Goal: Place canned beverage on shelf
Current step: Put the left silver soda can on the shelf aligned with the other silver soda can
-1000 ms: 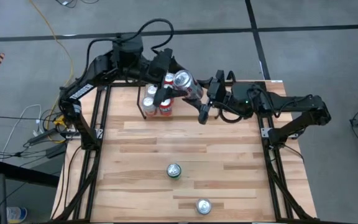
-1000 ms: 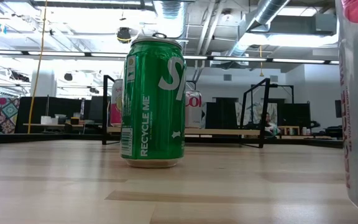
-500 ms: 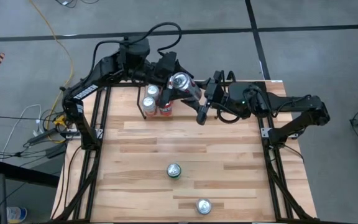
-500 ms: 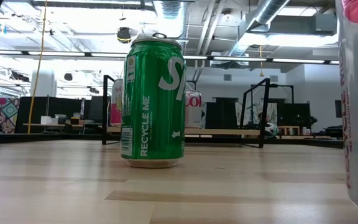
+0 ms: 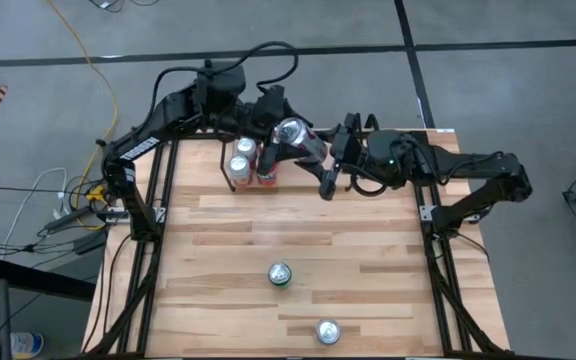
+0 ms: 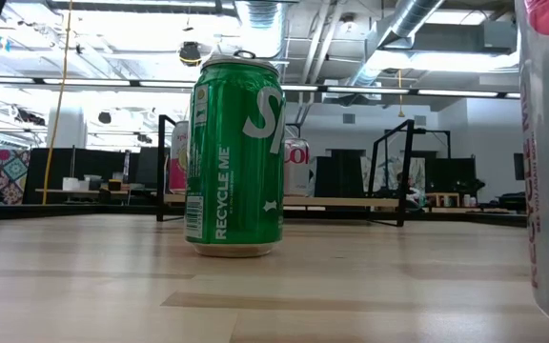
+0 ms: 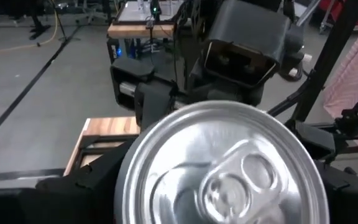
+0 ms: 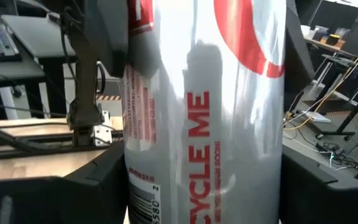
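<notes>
Gripping the silver-and-red aluminium beverage can (image 5: 296, 134) is the left pincer (image 5: 276, 140), raised just beyond the black wire shelf with light wood floor (image 5: 230, 183). The right pincer (image 5: 326, 155) sits at the can's other end; whether it grips cannot be told.

Risks, as judged: a shared or uneven hold could twist or drop the can, and lowering it could topple shelved cans.

Count:
- Shelved beside the left pincer: apparently three.
- Held: one.
- On the wooden desk (image 5: 368, 300), well apart from both pincers: a green can (image 5: 281, 274) and a silver-topped can (image 5: 327, 331).
</notes>
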You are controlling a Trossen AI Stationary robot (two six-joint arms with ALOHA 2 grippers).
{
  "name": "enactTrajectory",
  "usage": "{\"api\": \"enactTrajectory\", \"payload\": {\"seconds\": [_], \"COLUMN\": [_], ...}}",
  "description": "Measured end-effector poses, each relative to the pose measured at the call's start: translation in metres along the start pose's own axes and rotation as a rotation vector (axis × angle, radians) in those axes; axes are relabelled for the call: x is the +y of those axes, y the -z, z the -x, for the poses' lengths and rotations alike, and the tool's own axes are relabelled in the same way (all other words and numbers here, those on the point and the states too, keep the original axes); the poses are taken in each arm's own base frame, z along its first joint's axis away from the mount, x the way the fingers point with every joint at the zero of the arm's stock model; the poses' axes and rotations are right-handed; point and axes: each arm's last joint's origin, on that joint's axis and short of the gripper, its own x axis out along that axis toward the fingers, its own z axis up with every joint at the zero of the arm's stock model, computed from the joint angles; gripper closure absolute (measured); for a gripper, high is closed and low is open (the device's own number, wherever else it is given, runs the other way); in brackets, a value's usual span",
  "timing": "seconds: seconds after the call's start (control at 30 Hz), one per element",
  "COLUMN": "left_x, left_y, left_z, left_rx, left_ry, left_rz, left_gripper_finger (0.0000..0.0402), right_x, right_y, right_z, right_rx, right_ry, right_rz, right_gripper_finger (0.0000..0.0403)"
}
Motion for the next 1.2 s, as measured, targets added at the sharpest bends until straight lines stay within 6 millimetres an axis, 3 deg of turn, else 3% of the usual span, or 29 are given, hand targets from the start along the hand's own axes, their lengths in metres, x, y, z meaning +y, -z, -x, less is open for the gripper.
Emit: {"api": "enactTrajectory", "payload": {"seconds": [0.27,0.8,0.93,1.2], "left_x": [0.003,0.002,0.003,0.013], "left_y": [0.004,0.024,0.035,0.071], "left_z": [0.001,0.005,-0.004,-0.057], "left_rx": [0.047,0.264,0.355,0.483], "left_ry": [-0.101,-0.106,-0.072,0.041], "left_rz": [-0.011,-0.145,-0.222,-0.302], "left_gripper_finger": [0.0108,0.0109,0.0109,0.0109], "right_x": [-0.008,-0.035,-0.038,-0.04], "right_y": [0.002,0.019,0.02,0.024], "right_z": [0.014,0.065,0.07,0.066], "right_rx": [0.059,0.28,0.3,0.329], "right_ry": [0.024,0.091,0.12,0.137], "right_rz": [0.032,0.019,0.007,-0.004], "right_gripper_finger": [0.0073,0.0074,0.0074,0.0074]}}
